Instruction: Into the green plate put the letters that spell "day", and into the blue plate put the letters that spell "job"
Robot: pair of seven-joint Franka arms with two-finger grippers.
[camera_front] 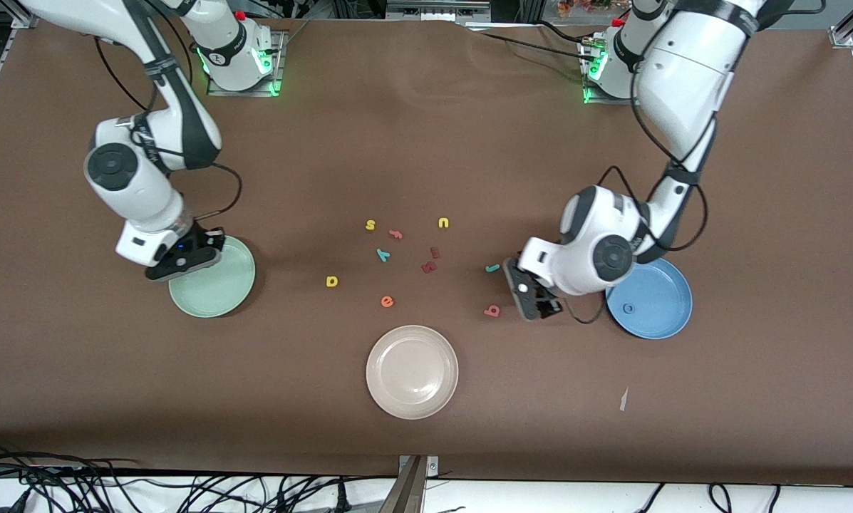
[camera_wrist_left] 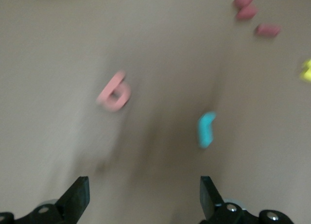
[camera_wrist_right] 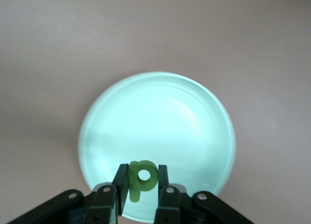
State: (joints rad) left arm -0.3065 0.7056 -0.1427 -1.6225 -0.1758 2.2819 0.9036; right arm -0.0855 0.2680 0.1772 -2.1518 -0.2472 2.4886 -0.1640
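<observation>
The green d hangs above the mint-green plate. The blue o lies in the blue plate. Yellow a, teal y, teal j and pink b lie mid-table.

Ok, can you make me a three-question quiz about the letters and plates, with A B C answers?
1. What is the right gripper over?
A. the green plate
B. the beige plate
C. the blue plate

2. How many plates are on the table?
A. two
B. three
C. five

3. What is the left gripper doing?
A. pinching a yellow letter
B. open and empty
C. lying in a plate

Answers:
1. A, the right wrist view shows the pale green plate under it.
2. B, one green, one beige, one blue.
3. B, its fingers stand apart above the pink b and teal j.
</observation>
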